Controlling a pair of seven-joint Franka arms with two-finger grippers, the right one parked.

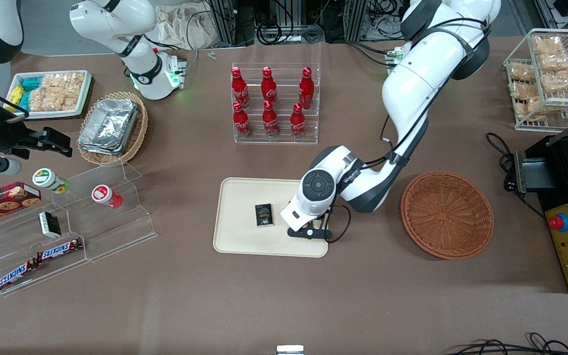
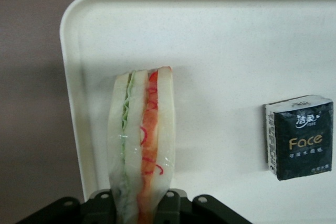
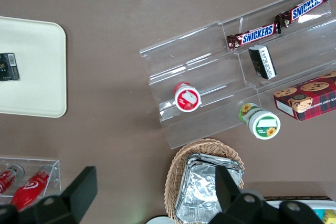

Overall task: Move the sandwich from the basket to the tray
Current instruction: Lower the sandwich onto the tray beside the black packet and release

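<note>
Left wrist view: gripper pinches the sandwich over the tray.
Release: lower flat, clear of the black tissue pack.

A brown-covered table under even light; metal framing and tangled cables past its edge

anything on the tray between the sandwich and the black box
No. In the left wrist view the tray is bare between the sandwich, held by the gripper, and the black box.
</note>
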